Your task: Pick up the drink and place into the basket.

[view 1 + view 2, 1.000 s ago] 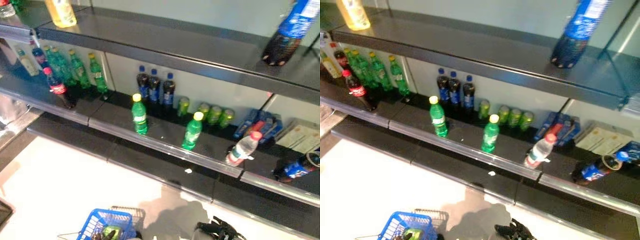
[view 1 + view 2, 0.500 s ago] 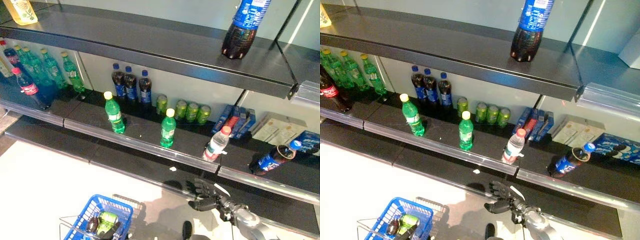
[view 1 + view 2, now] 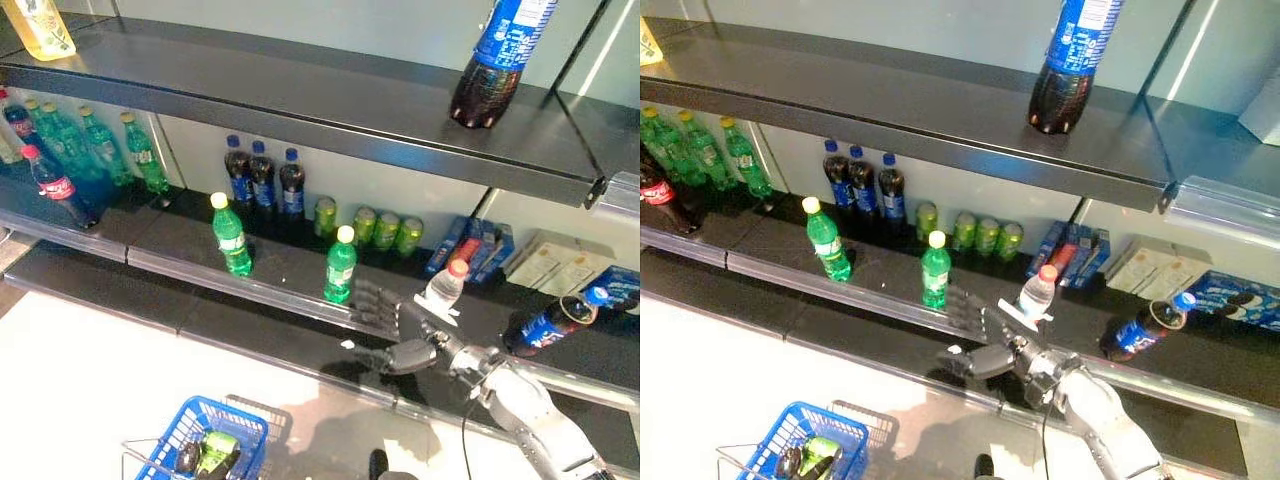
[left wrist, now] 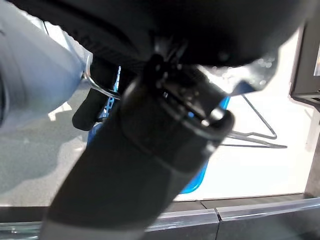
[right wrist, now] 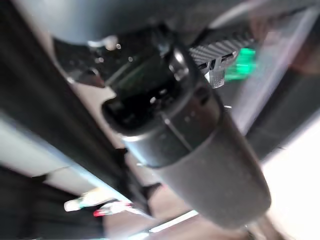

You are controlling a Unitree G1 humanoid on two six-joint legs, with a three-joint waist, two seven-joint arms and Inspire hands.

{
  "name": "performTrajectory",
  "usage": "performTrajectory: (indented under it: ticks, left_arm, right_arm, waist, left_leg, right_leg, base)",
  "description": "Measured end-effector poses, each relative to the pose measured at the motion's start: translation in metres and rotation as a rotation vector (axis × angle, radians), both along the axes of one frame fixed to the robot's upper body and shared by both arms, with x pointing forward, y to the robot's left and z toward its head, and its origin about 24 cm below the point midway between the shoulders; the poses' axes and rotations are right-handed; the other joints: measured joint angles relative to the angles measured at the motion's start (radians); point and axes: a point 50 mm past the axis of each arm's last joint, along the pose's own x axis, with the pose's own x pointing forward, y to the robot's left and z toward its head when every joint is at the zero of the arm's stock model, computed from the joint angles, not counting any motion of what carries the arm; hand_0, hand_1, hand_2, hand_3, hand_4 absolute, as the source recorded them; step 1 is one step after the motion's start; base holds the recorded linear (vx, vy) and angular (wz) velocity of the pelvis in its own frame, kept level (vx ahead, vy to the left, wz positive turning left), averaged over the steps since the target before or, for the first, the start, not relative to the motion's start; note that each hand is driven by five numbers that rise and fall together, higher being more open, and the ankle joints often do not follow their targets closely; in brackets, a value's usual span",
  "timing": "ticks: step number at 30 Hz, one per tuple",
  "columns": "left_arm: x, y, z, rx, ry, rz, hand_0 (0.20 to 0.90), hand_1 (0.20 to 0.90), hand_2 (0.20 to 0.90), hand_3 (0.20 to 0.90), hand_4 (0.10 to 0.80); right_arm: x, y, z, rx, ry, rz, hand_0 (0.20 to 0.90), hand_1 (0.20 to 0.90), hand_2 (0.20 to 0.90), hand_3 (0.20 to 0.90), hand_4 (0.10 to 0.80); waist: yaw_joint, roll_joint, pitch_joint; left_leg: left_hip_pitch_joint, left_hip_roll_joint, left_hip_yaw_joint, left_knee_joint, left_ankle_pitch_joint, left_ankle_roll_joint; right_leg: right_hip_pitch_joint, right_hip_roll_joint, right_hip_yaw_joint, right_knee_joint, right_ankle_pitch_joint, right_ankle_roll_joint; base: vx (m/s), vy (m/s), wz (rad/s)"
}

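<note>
A green bottle with a yellow cap (image 3: 340, 268) stands at the front of the lower shelf. My right hand (image 3: 402, 332) is open, its fingers spread just right of that bottle at the shelf's front edge, apart from it. A clear water bottle with a red cap (image 3: 444, 287) leans just behind the hand. The blue basket (image 3: 195, 452) hangs low at the left with a green drink (image 3: 218, 450) inside. In the left wrist view my left hand (image 4: 87, 111) is shut on the basket's wire handles (image 4: 98, 86).
A second green bottle (image 3: 231, 238) stands further left. Dark cola bottles (image 3: 263, 180), green cans (image 3: 385, 228) and blue boxes (image 3: 468, 250) line the shelf's back. A cola bottle (image 3: 552, 324) stands at the right. A large cola bottle (image 3: 495, 60) stands on the upper shelf.
My right hand has risen from near the floor to the lower shelf's front edge, beside the green bottle. The camera has shifted a little. The blue basket still hangs low.
</note>
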Motion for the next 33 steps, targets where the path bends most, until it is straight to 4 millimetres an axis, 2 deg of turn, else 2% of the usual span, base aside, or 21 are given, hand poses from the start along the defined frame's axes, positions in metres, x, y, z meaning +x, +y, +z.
performTrajectory:
  ticks: [4,11,20,26,30,33]
  left_arm:
    - [-0.001,-0.005,-0.001,-0.011,0.004,-0.003,0.3,0.3,0.3,0.2,0.1]
    - [-0.013,-0.011,-0.004,-0.017,0.041,-0.008,0.3,0.3,0.3,0.2,0.1]
    - [-0.017,-0.016,-0.005,-0.025,0.053,-0.024,0.3,0.3,0.3,0.2,0.1]
    - [-0.018,-0.017,-0.005,-0.028,0.055,-0.023,0.3,0.3,0.3,0.2,0.1]
    - [-0.016,-0.018,-0.005,-0.028,0.05,-0.037,0.3,0.3,0.3,0.2,0.1]
    - [-0.006,-0.022,-0.005,-0.035,0.035,-0.078,0.3,0.3,0.3,0.2,0.1]
  right_arm:
    - [0.005,-0.009,0.014,0.038,-0.125,-0.188,0.9,0.9,0.9,0.9,0.8]
    - [0.003,-0.041,0.031,0.013,-0.275,-0.486,0.9,0.9,0.9,0.9,0.8]
    - [-0.01,-0.055,0.027,0.038,-0.316,-0.671,0.9,0.9,0.9,0.9,0.8]
    - [-0.012,-0.054,0.017,0.008,-0.3,-0.716,0.9,0.9,0.9,0.9,0.8]
    - [-0.012,-0.053,-0.006,-0.024,-0.202,-0.712,0.9,0.9,0.9,0.9,0.8]
    - [-0.011,-0.045,-0.025,-0.031,-0.128,-0.703,0.9,0.9,0.9,0.9,0.8]
  waist:
    - [-0.017,0.0,-0.002]
    - [-0.054,0.009,-0.019]
    - [-0.055,0.025,-0.032]
    - [-0.053,0.029,-0.039]
    - [-0.05,0.032,-0.041]
    - [-0.047,0.038,-0.028]
  left_leg:
    - [0.009,-0.001,0.011,0.0,-0.002,0.0]
    - [0.012,-0.003,0.044,0.0,-0.006,0.001]
    - [0.012,-0.004,0.055,-0.002,-0.006,0.002]
    - [0.008,-0.005,0.054,-0.001,-0.006,0.002]
    - [-0.01,-0.008,0.052,0.0,-0.006,0.002]
    - [-0.046,-0.016,0.041,0.026,-0.005,0.002]
  right_leg:
    - [0.0,0.001,0.014,0.001,0.0,0.0]
    - [-0.021,0.003,0.041,0.003,0.011,-0.002]
    - [-0.031,0.003,0.057,0.0,0.012,-0.001]
    - [-0.033,0.002,0.057,0.003,0.013,0.0]
    - [-0.048,-0.001,0.056,0.004,0.014,0.001]
    - [-0.075,-0.01,0.054,0.009,0.022,0.005]
  base:
    - [0.037,0.023,-0.1]
    - [0.011,0.016,-0.13]
    - [0.004,0.005,-0.05]
    - [0.0,0.0,0.0]
    - [-0.059,-0.012,0.01]
    - [-0.149,-0.002,0.06]
